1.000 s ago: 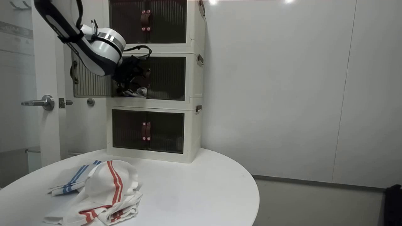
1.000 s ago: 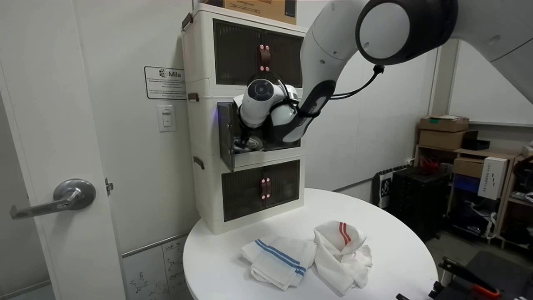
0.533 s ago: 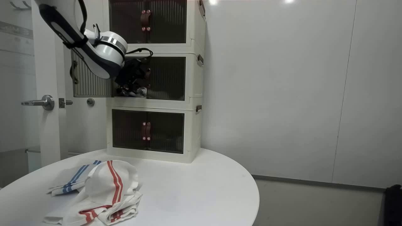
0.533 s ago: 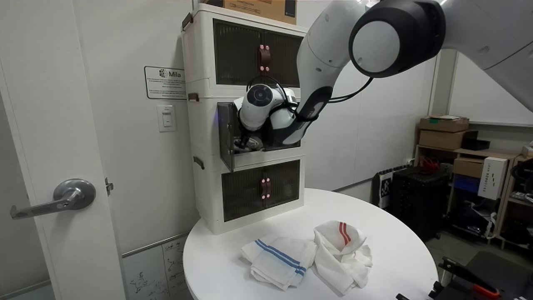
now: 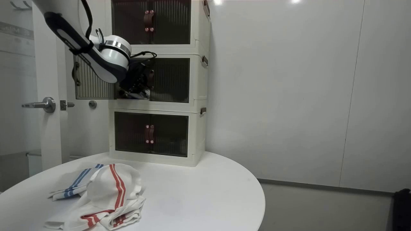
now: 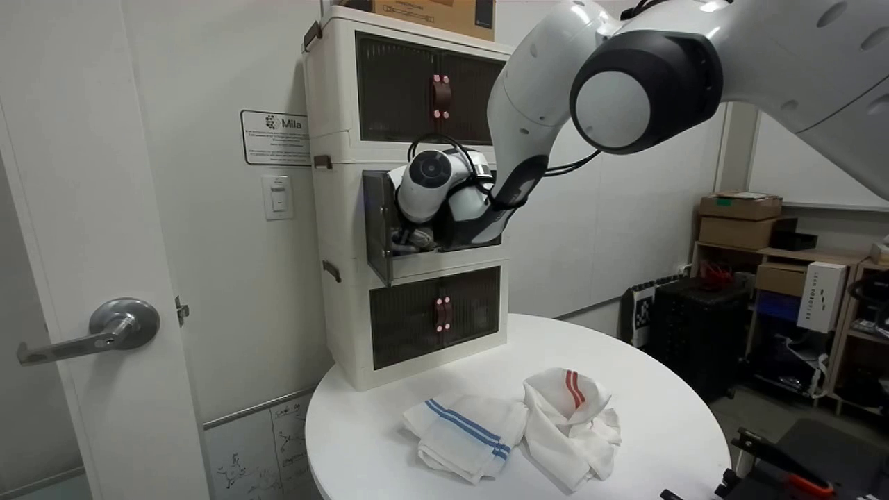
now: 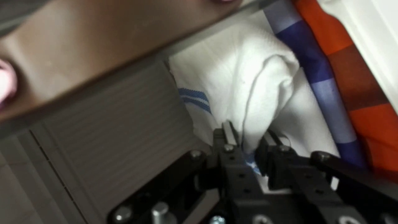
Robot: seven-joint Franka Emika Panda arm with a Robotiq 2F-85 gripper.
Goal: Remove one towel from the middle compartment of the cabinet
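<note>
In the wrist view, a white towel with blue stripes lies inside the middle compartment, bunched into a raised fold. My gripper is shut on that fold, which fills the gap between its fingertips. The middle compartment of the cabinet has one door swung out, and the arm reaches in through that side. In both exterior views the wrist and the compartment's front hide most of the grip. An orange and blue checked cloth lies beside the white towel.
A brown handle crosses close to the wrist camera. The compartment's pale frame borders the opposite side. Below, on the round table, are a blue-striped towel and a crumpled red-striped towel.
The arm has sunk slightly, shifting a little right in an exterior view. Less of the pale bundle under the gripper shows. The towels on the table have stayed put.
</note>
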